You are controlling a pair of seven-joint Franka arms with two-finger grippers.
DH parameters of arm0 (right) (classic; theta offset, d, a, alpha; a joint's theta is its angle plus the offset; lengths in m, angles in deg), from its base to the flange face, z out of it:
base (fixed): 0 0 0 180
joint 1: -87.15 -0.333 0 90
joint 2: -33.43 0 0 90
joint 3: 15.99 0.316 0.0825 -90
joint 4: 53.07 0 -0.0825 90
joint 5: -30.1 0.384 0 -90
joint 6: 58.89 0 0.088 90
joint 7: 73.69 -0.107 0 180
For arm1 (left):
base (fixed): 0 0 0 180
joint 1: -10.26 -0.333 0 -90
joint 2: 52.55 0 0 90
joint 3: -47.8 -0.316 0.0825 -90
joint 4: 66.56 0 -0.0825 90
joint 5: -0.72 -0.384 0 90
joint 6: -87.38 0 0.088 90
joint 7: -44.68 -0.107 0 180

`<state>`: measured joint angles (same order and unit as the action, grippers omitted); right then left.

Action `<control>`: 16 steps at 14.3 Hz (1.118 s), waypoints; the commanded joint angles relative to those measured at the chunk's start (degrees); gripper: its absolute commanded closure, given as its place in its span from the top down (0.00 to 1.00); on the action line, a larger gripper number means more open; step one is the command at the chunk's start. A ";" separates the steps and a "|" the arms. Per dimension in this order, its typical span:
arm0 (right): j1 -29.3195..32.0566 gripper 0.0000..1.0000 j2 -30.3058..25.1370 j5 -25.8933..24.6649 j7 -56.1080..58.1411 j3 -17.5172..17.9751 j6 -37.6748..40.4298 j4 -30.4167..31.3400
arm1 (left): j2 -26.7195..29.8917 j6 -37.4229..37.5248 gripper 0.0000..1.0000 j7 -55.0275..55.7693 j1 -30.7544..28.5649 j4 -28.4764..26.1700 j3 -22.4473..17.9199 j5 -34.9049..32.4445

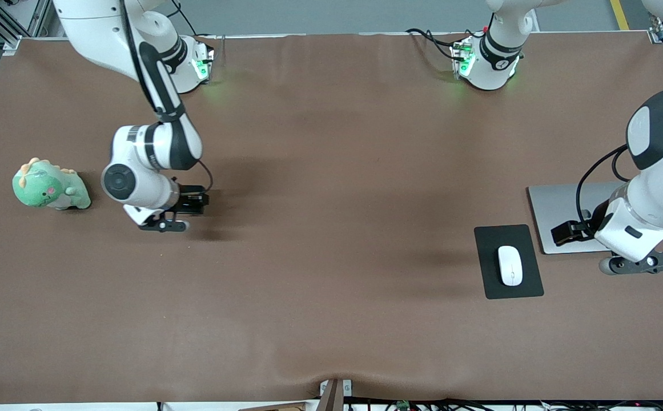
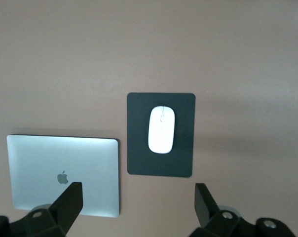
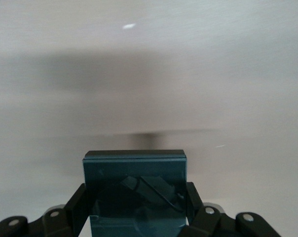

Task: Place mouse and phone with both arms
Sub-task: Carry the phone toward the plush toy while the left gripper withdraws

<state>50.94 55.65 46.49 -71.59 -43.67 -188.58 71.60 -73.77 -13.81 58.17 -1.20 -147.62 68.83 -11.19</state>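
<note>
At the right of the front frame, the left gripper (image 2: 136, 202) is hanging over the silver laptop (image 1: 559, 211) with its fingers spread wide and holding nothing, while the mouse (image 1: 510, 265) is lying on the black mouse pad (image 1: 488, 274) just beside it. At mid-left of that frame, the right gripper (image 3: 135, 205) is hovering over bare brown table (image 1: 331, 228) beside a green plush toy (image 1: 48, 185), its fingers pressing both edges of the phone (image 3: 134, 182). The front camera is showing both grippers' fingers, but the phone is hard to make out there; only the right wrist view is showing it clearly.

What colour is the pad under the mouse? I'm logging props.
Matte black rectangular mouse pad under the white oval mouse; clearest in the left wrist view.
</note>
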 commanded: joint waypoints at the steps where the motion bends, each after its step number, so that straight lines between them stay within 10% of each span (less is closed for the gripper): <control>1: 0.87 0.00 -2.19 -1.00 6.33 -3.78 -0.38 2.50 | 4.42 4.68 1.00 -2.59 1.86 -0.59 -2.47 4.25; 5: 7.19 0.00 -2.27 -1.09 13.27 -3.96 -0.29 4.25 | 9.69 10.75 1.00 -8.99 12.40 -0.76 -15.73 8.82; 16: 11.60 0.00 0.36 -0.48 17.77 -3.53 -10.66 10.15 | 24.55 14.09 1.00 -13.74 12.68 -7.79 -16.37 12.26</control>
<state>62.18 56.44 46.47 -54.50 -47.49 -198.15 80.58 -52.99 0.73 47.22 11.64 -151.15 53.07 0.31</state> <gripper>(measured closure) 0.198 0.000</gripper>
